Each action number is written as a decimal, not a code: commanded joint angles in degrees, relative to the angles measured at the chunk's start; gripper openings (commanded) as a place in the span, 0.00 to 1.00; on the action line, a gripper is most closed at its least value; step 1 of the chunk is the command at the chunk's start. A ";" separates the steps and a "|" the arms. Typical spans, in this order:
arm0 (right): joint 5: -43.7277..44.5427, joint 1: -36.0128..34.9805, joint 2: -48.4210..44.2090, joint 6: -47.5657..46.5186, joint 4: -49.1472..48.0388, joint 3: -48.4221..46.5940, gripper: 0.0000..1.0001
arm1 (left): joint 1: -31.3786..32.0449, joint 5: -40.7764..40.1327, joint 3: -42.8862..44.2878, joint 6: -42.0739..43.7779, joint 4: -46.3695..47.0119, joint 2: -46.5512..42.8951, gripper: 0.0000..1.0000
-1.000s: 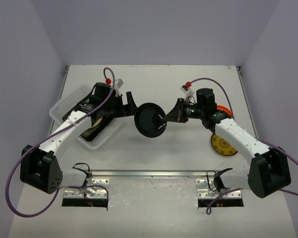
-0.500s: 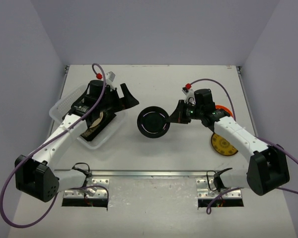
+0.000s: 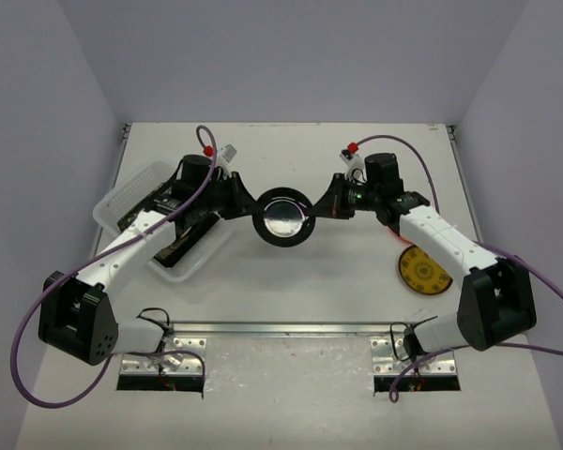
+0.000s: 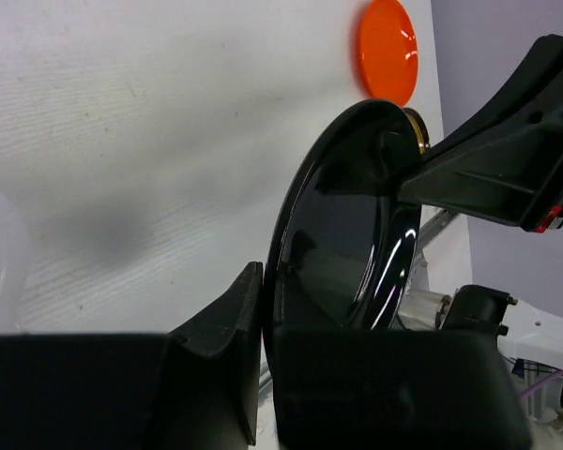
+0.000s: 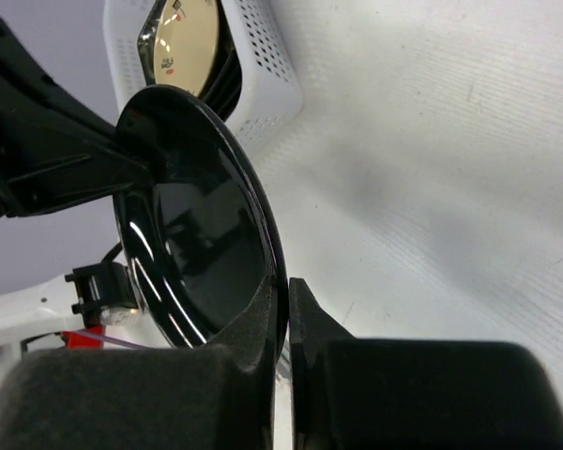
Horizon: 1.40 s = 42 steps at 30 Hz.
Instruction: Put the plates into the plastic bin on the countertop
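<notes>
Swinging back from the plastic bin (image 3: 122, 195), left gripper (image 3: 253, 208) now clamps the black plate (image 3: 283, 217); right gripper (image 3: 317, 208) pinches its opposite rim.

Prob. robotics lab, bare grey walls (image 3: 291, 56), white countertop (image 3: 291, 291), metal rail (image 3: 281, 327)

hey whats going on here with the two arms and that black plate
Both arms are gripping one round black plate, held off the countertop between them. The left gripper is clamped on one edge and the right gripper on the opposite edge. It looks like a handover toward the plastic bin on the left, which already has plates in it. A yellow plate and an orange plate lie on the countertop.
</notes>
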<state>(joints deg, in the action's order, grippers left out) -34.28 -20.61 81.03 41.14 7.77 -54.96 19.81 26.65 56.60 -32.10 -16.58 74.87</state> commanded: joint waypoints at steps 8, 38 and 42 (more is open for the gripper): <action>7.11 3.69 -9.04 -1.05 -1.68 7.65 0.99 | -26.52 -10.18 -6.08 -11.74 1.40 -11.36 0.00; 49.80 16.48 -8.41 -7.15 23.13 4.10 0.99 | -42.13 -1.84 -11.24 3.12 -7.06 -21.94 1.00; 50.54 26.94 -4.09 -3.32 22.16 3.93 0.99 | -29.98 -2.22 -11.68 7.19 -7.24 -23.75 1.00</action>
<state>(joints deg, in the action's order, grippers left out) 6.14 -1.70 73.65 35.14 27.51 -49.33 -19.40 20.85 43.51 -32.86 -23.44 53.13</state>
